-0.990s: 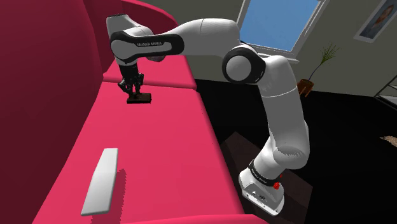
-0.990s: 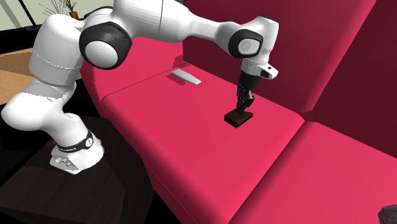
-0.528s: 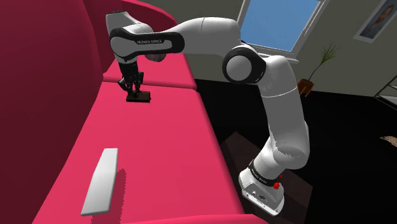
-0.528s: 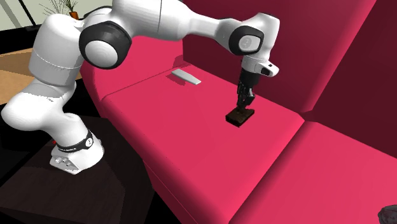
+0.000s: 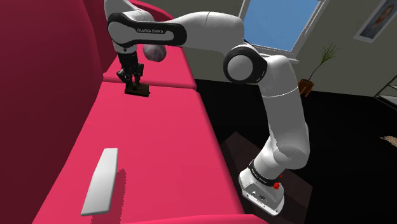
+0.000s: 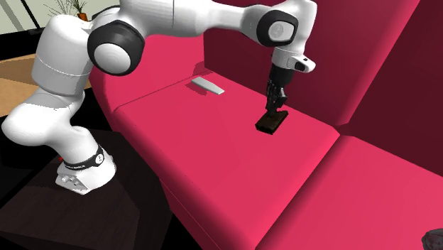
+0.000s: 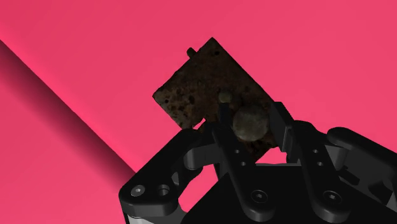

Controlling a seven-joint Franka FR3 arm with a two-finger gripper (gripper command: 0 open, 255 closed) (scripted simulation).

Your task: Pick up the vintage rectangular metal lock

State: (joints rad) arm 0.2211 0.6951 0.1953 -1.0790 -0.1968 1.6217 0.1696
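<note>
The lock is a dark, rusty rectangular plate with a round knob. My gripper is shut on that knob, one black finger on each side. In the shoulder view the lock hangs tilted under the gripper, just above the far end of the red sofa seat. The second exterior view shows the lock dangling below the gripper, lifted a little off the cushion near the backrest.
A flat white rectangular object lies on the same seat, well away from the lock. The dark red backrest rises close behind the gripper. A seam splits the seat cushions. The stand sits on a dark floor.
The gripper has risen with the lock clasped in it. The lock has left the cushion and now hangs tilted. The white object has not moved.
</note>
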